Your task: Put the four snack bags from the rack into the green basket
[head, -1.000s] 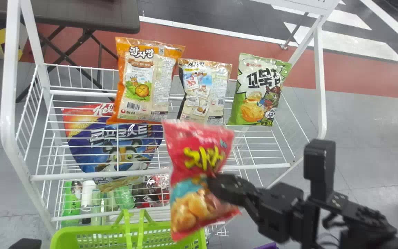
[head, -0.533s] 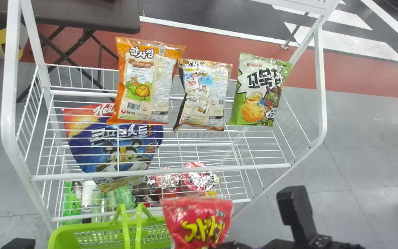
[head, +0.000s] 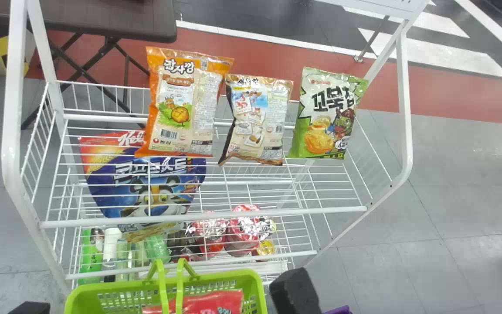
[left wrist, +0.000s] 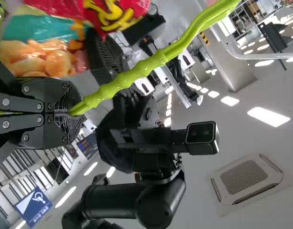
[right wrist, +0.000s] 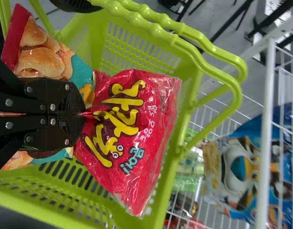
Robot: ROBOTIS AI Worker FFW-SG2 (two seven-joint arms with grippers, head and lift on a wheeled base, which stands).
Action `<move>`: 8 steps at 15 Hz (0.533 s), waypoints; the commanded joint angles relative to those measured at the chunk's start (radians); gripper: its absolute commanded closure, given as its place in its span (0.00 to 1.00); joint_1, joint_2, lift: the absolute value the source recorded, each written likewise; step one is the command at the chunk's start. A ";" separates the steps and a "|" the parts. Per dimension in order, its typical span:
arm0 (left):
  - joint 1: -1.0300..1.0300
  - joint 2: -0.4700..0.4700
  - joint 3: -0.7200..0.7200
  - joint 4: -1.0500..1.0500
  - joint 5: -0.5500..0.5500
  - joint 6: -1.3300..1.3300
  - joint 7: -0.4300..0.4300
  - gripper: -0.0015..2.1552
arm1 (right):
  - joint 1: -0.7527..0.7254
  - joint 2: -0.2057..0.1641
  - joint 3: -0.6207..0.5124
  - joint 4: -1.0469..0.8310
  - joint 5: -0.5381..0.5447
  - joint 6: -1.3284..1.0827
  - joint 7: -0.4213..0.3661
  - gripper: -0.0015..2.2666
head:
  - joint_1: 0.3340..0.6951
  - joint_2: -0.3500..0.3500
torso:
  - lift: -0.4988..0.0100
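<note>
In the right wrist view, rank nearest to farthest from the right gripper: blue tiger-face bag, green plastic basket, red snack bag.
1. Red snack bag, held in the right gripper.
2. Green plastic basket, around it.
3. Blue tiger-face bag, beyond, on the rack.

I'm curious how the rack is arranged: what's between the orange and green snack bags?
The head view shows a dark-edged cream snack bag between them.
</note>
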 commanded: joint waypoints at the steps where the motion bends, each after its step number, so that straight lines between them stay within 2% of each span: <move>1: -0.001 0.000 -0.006 0.000 -0.002 0.000 -0.005 0.99 | -0.008 -0.001 0.014 0.022 0.001 -0.004 -0.025 0.65 | 1.00 0.00 | 0.97; 2: 0.001 0.000 -0.007 0.000 -0.002 0.000 -0.005 0.99 | -0.008 -0.006 0.014 0.021 0.004 -0.010 -0.025 0.27 | 1.00 0.00 | 0.97; 3: 0.001 0.000 -0.007 0.000 -0.002 0.000 -0.005 0.99 | -0.008 -0.006 0.011 0.021 0.004 -0.010 -0.027 0.00 | 1.00 0.00 | 0.97; 5: -0.001 -0.002 -0.009 0.000 -0.003 0.000 -0.003 0.99 | -0.013 -0.009 -0.010 0.016 -0.010 -0.019 -0.027 0.00 | 1.00 0.00 | 0.97; 8: -0.001 0.000 -0.009 0.000 -0.005 0.000 -0.003 0.99 | -0.021 -0.002 -0.089 0.010 -0.105 -0.142 -0.027 0.05 | 1.00 0.00 | 0.97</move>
